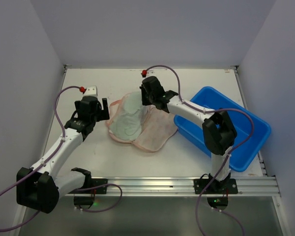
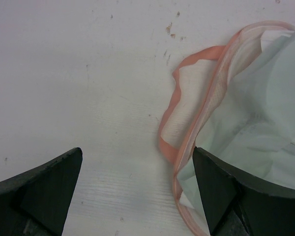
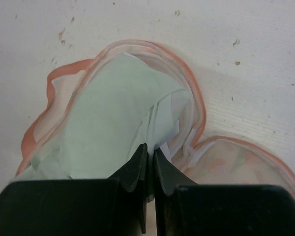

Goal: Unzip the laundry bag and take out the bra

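The laundry bag (image 1: 156, 133) lies unzipped and spread open at the table's middle, pale pink with an orange-red rim. The pale mint-green bra (image 1: 127, 123) lies in its left half. My right gripper (image 1: 146, 101) is at the bag's far edge; in the right wrist view it (image 3: 150, 150) is shut on a fold of the bra (image 3: 113, 113), with the bag's rim (image 3: 199, 105) curving round it. My left gripper (image 1: 101, 109) is open just left of the bag. In the left wrist view it (image 2: 137, 162) straddles bare table, its right finger over the bag rim (image 2: 202, 110) and the bra (image 2: 265, 113).
A blue plastic tub (image 1: 236, 132) stands at the right, beside the right arm. Grey walls close in the table on the left, back and right. A metal rail runs along the near edge (image 1: 177, 184).
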Tool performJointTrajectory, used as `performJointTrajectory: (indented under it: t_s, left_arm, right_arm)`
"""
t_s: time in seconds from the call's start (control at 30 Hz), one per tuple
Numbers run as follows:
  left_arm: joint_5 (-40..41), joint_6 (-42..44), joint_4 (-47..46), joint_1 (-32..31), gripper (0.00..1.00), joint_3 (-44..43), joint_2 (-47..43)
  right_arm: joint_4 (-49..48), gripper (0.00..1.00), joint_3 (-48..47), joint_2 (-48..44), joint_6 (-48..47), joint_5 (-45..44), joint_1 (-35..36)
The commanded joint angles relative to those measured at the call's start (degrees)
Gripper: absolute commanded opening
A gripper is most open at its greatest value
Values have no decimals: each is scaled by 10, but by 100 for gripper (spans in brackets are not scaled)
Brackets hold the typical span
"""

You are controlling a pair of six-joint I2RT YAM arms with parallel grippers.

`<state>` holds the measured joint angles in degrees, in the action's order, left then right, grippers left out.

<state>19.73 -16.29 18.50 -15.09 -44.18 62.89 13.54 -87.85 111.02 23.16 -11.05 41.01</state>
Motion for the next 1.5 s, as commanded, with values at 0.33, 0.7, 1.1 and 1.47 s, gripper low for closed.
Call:
performJointTrajectory:
  t_s: [0.33, 0.7, 1.1, 1.47]
  left_arm:
    - [8, 10, -17, 4, 98, -6, -8]
    - [11, 10, -17, 4, 98, -5, -4]
    - [11, 11, -17, 4, 98, -5, -1]
    - [10, 11, -16, 4, 98, -4, 3]
  right_arm:
    - [26, 13, -58, -19, -41, -30, 51]
    - [15, 41, -11, 17, 16, -1, 5]
    - [10, 61, -21, 43, 54, 45, -41]
    - [-23, 56, -40, 69, -2, 107, -59]
